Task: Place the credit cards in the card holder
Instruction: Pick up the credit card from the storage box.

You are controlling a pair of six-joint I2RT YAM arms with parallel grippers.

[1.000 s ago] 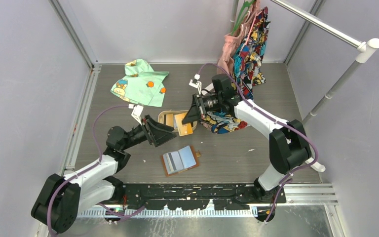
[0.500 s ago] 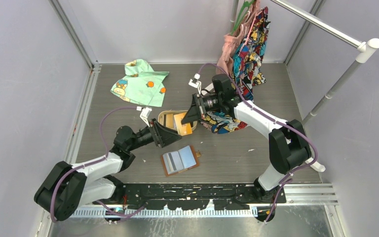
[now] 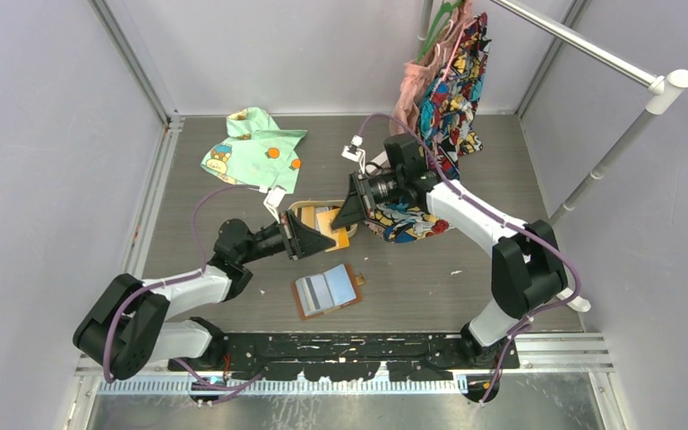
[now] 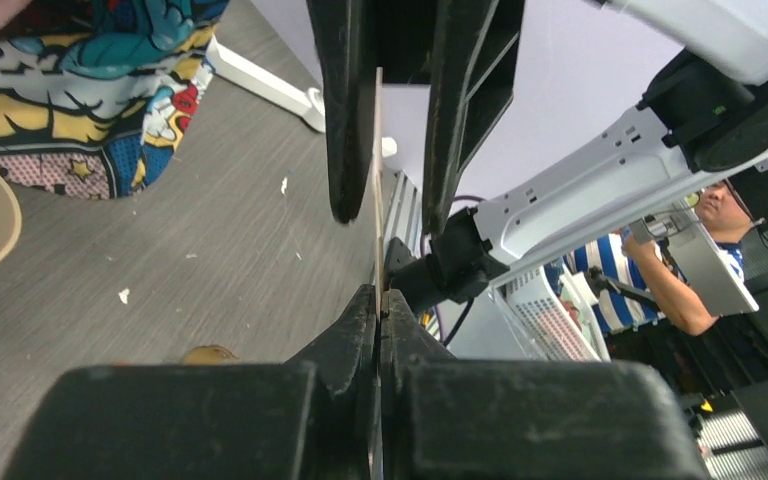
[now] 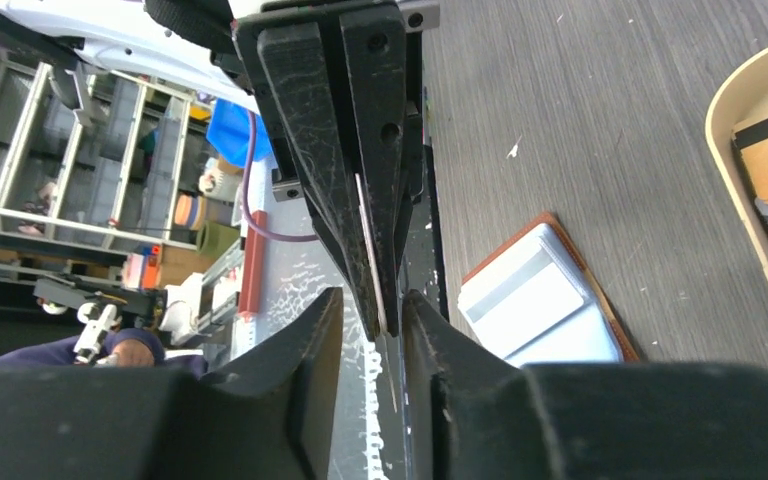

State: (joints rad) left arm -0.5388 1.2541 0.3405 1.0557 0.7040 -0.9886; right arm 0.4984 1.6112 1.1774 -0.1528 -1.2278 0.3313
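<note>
Pinching one credit card [image 4: 377,150] edge-on in the left gripper [image 4: 378,305], jaws pressed tight on its near edge. Flanking the same card from the opposite side with the right gripper [image 5: 375,310], jaws slightly parted and a gap showing beside the card. Holding the card in the air just beyond the card holder [image 3: 327,291], over the tan oval tray [image 5: 720,110]. Leaving the card holder itself spread open and flat on the grey wood-grain table [image 3: 466,278], snap tab pointing right, with a grey card [image 3: 309,291] and a light blue card [image 3: 334,285] side by side in its inner slots. Beyond the card holder and to its left, a mint-green printed garment [image 3: 255,148]. Beyond it and to the right, comic-print fabric [image 3: 403,219] lying under the right arm. More of the same print hanging farther back [image 3: 452,81].
</note>
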